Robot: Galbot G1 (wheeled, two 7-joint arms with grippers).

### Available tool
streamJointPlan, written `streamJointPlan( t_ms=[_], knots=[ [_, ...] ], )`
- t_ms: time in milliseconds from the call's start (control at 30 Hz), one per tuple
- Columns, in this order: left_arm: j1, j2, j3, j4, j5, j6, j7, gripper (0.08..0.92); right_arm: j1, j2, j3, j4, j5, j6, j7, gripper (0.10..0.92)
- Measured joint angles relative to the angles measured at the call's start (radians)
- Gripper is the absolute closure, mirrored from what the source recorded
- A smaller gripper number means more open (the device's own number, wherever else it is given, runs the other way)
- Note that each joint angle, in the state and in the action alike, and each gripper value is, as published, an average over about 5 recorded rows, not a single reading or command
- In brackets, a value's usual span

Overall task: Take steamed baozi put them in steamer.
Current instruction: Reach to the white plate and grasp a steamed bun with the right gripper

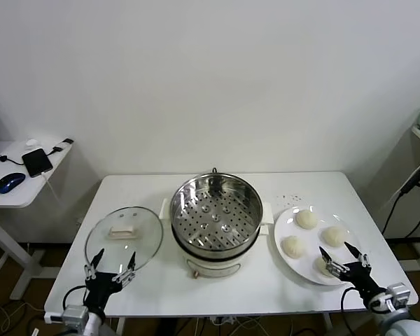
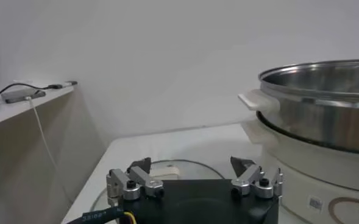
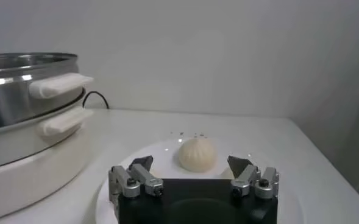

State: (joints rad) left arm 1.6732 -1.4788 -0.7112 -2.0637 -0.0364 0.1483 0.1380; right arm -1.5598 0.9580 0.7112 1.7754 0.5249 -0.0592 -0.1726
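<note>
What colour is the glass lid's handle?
White handle, seen best in the head view.

Cream-white steamed baozi (image 1: 306, 219), white plate (image 1: 283, 232)

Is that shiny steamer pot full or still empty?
Empty. In the head view the steamer shows its bare perforated tray, and all four baozi sit on the white plate beside it.

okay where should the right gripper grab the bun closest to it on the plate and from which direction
Judging by its pose, take the nearest baozi across its domed middle, from the front at a low angle. The open right gripper already hovers over it. The plate lies flat beneath, and neighbouring buns sit close.
</note>
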Motion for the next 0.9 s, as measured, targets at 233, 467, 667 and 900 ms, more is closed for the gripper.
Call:
streamJointPlan(
  t_ms=[233,467,667,900],
  knots=[
    [-0.007,-0.003,-0.005,-0.001,0.014,0.005,-0.001,0.177,0.105,-0.087,-0.01,-0.031,-0.096,-0.041,-0.045,0.203],
    [-0.011,-0.012,-0.004,-0.009,0.033,0.008,-0.002,0.177,0.377,-0.256,-0.129,-0.131,-0.309,-0.055,-0.27,0.203],
    [0.001,-0.022,-0.003,-0.021,0.05,0.0,-0.011,0.177,0.69,-0.345,-0.351,-0.228,-0.524,-0.058,-0.569,0.203],
    [0.012,-0.032,-0.004,-0.034,0.057,-0.007,-0.017,0.177,1.035,-0.351,-0.648,-0.368,-0.735,-0.033,-0.856,0.203]
  ],
)
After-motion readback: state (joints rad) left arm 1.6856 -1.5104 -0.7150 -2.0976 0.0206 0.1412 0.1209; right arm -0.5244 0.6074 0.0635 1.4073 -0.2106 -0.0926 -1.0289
